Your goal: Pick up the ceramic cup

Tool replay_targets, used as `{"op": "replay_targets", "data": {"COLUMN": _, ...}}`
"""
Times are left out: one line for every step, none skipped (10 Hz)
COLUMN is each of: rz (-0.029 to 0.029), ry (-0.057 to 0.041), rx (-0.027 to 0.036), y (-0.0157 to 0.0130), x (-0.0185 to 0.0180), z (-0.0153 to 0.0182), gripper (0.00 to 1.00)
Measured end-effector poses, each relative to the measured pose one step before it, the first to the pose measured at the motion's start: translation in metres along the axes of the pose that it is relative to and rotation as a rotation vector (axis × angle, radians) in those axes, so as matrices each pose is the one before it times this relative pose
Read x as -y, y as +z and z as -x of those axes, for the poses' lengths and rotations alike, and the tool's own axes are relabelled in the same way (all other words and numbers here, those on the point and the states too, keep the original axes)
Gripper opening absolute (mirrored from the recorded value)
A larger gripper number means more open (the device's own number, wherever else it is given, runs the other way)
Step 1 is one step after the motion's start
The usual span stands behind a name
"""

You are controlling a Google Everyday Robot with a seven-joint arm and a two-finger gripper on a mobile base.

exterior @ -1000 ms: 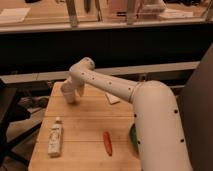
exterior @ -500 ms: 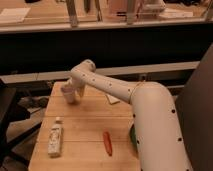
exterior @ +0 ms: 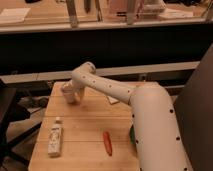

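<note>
One ceramic cup [exterior: 66, 91], tool [exterior: 74, 95] seemingly alongside.

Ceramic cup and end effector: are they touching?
Cannot tell. In the camera view the end effector overlaps the ceramic cup at the table's far left; no contact or gap shows plainly.

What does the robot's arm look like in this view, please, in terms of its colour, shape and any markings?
The arm is a smooth off-white tube that widens into a bulky rounded segment nearest the camera. Small dark dots run along its shell, and the elbow is a rounded joint. No cables or labels show. The gripper sits at the far left end of the wooden table, by the ceramic cup, mostly hidden.
</note>
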Motion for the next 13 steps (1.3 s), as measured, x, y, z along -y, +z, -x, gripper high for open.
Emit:
{"op": "replay_targets", "data": {"rz": -0.00079, "ry": 0.00028, "rx": 0.00293, "y": 0.00314, "x": -0.00113, "z": 0.00159, "gripper": 0.80}}
{"op": "replay_targets", "data": {"rz": -0.00042, "ry": 0.00078, "rx": 0.00092, "y": 0.00140, "x": -0.00059, "z": 0.00056, "gripper": 0.80}}
{"op": "replay_targets", "data": {"rz": 0.00007, "ry": 0.00036, "rx": 0.00114, "y": 0.00129, "x": -0.00054, "z": 0.00067, "gripper": 0.80}}
{"op": "replay_targets", "data": {"rz": 0.00020, "ry": 0.00011, "rx": 0.00102, "y": 0.00127, "x": -0.00081, "z": 0.00055, "gripper": 0.77}}
{"op": "replay_targets", "data": {"rz": 0.00034, "ry": -0.00056, "rx": 0.00114, "y": 0.00120, "x": -0.00076, "z": 0.00073, "gripper": 0.69}}
{"op": "replay_targets", "data": {"rz": -0.00029, "ry": -0.00060, "rx": 0.00212, "y": 0.00132, "x": -0.00041, "z": 0.00125, "gripper": 0.58}}
{"op": "replay_targets", "data": {"rz": 0.00043, "ry": -0.00054, "rx": 0.00143, "y": 0.00095, "x": -0.00077, "z": 0.00092, "gripper": 0.50}}
{"op": "replay_targets", "data": {"rz": 0.00053, "ry": -0.00023, "rx": 0.00175, "y": 0.00121, "x": -0.00114, "z": 0.00121, "gripper": 0.37}}
{"op": "replay_targets", "data": {"rz": 0.00113, "ry": -0.00038, "rx": 0.00040, "y": 0.00042, "x": -0.00073, "z": 0.00027, "gripper": 0.28}}
{"op": "replay_targets", "data": {"rz": 0.00065, "ry": -0.00039, "rx": 0.00049, "y": -0.00012, "x": -0.00075, "z": 0.00046, "gripper": 0.20}}
{"op": "replay_targets", "data": {"rz": 0.00061, "ry": 0.00005, "rx": -0.00043, "y": -0.00236, "x": -0.00200, "z": -0.00020, "gripper": 0.08}}
{"op": "replay_targets", "data": {"rz": 0.00034, "ry": -0.00082, "rx": -0.00119, "y": -0.00695, "x": -0.00017, "z": -0.00131, "gripper": 0.02}}
{"op": "replay_targets", "data": {"rz": 0.00138, "ry": -0.00371, "rx": -0.00129, "y": -0.00873, "x": 0.00140, "z": -0.00098, "gripper": 0.01}}
